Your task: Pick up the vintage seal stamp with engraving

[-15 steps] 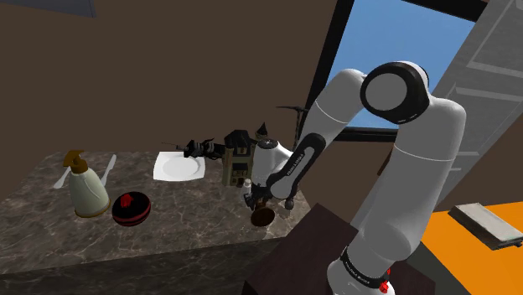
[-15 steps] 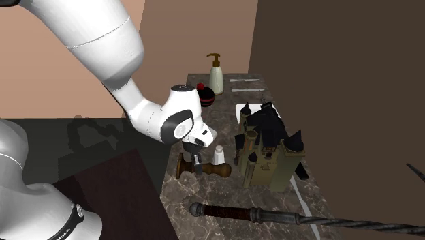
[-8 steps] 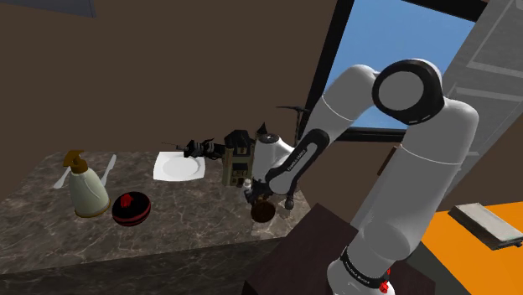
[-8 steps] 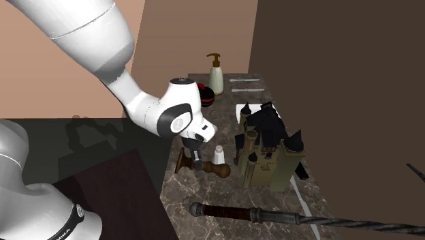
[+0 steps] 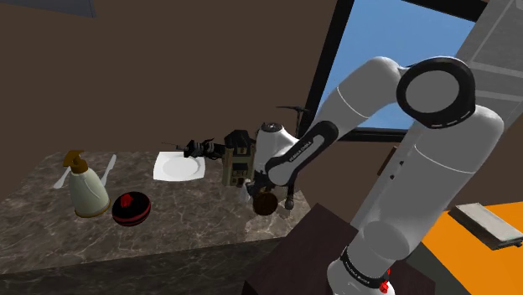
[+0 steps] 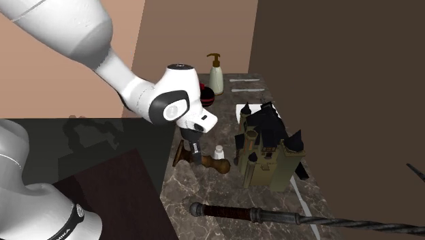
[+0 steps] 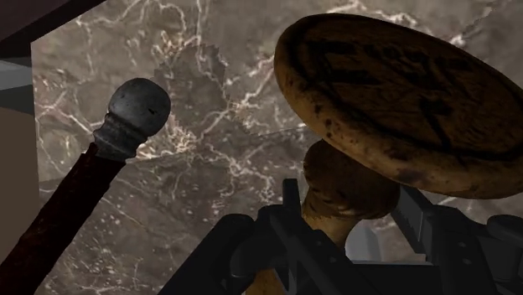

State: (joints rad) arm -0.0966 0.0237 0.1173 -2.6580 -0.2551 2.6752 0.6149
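Brown seal stamp (image 7: pixel 394 92) gripped at its neck by the closed gripper (image 7: pixel 348 205), engraved disc beyond the fingertips, apparently just off the marble counter (image 7: pixel 209 126). Castle model (image 6: pixel 269 153) beside the gripper, dark rod (image 7: pixel 92 193) near. Lift underway; next: raise straight up, clear of both.

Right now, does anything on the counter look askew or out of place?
The brown seal stamp is held sideways in the hand, handle clasped. A long dark knobbed rod lies across the marble counter beside a castle model; nothing looks spilled or broken.
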